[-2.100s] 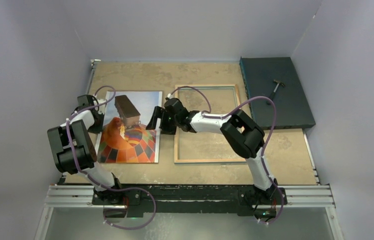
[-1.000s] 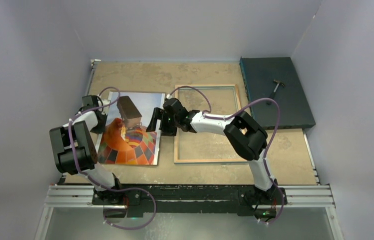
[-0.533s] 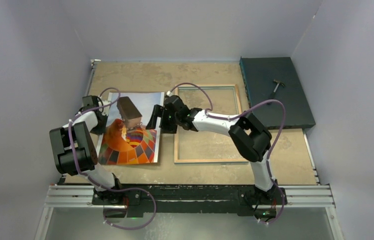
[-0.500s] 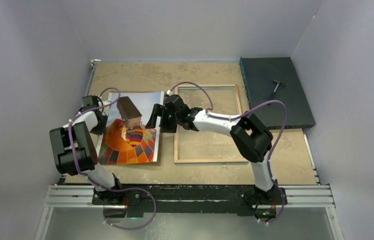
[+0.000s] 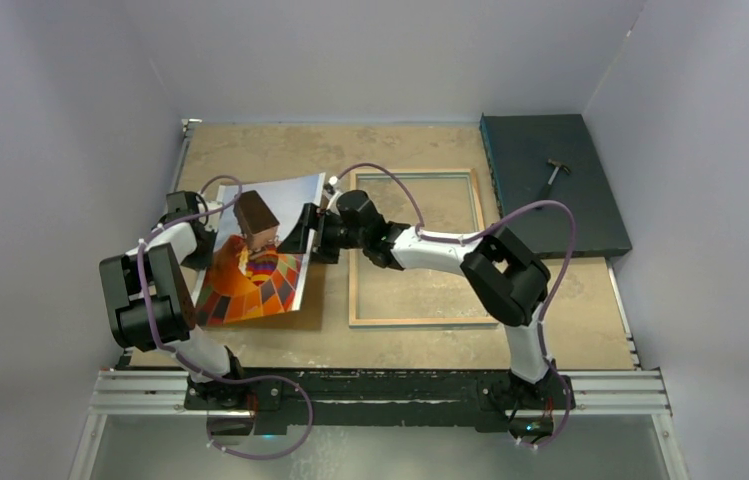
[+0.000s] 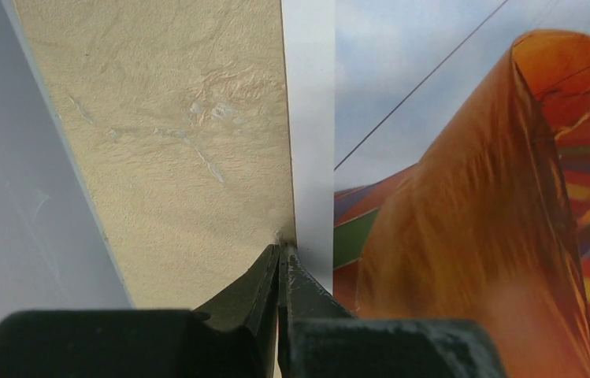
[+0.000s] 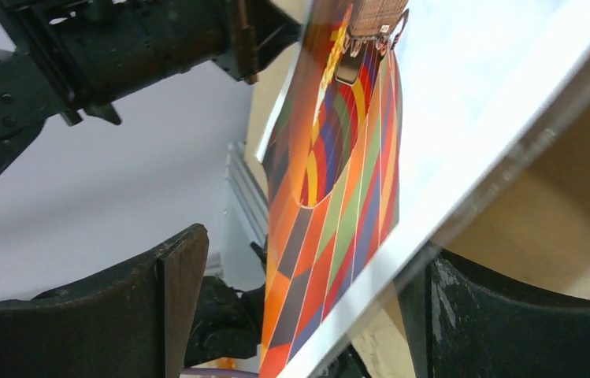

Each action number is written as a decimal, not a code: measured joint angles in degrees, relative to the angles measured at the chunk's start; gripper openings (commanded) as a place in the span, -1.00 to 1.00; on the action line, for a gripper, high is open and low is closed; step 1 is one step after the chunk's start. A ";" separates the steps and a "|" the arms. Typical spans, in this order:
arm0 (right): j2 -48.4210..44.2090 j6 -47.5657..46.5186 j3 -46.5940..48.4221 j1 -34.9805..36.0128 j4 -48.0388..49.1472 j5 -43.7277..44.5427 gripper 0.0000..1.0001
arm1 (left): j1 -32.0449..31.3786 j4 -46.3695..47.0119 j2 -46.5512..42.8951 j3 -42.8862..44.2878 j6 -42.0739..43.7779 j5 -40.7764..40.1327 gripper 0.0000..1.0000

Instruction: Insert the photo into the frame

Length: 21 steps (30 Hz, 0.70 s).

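Note:
The photo (image 5: 255, 270), a chequered balloon print, is tilted, its right edge raised off the table. My left gripper (image 5: 200, 215) is shut on the photo's left white border; the left wrist view shows the jaws (image 6: 282, 252) closed at the edge of the photo (image 6: 465, 197). My right gripper (image 5: 308, 238) is open at the raised right edge. In the right wrist view the photo (image 7: 339, 197) passes between the spread fingers of this gripper (image 7: 307, 260) and rests against the right one. The frame (image 5: 415, 321) lies pale wood side up to the right of the photo.
A dark teal slab (image 5: 540, 215) with a small hammer (image 5: 553, 178) lies at the back right, beside the frame. Grey walls close in the left, back and right sides. The metal rail with the arm bases (image 5: 380, 390) runs along the near edge.
The photo's right edge has lifted off the table and the sheet now tilts up. My right gripper has risen with that edge between its open fingers. My left gripper has stayed on the left border.

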 measured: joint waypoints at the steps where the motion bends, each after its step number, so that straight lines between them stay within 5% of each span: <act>1: 0.48 0.31 0.17 0.09 1.07 -0.90 0.73 | -0.02 -0.09 0.00 0.00 0.00 0.04 -1.00; 13: 4.61 1.44 2.27 0.94 3.56 -3.56 0.68 | -0.39 -3.65 -1.20 0.22 -0.02 1.75 -1.00; 21: 0.57 1.07 -0.63 0.35 3.39 -3.69 0.47 | 0.52 -7.48 -2.71 7.08 0.57 1.25 -1.00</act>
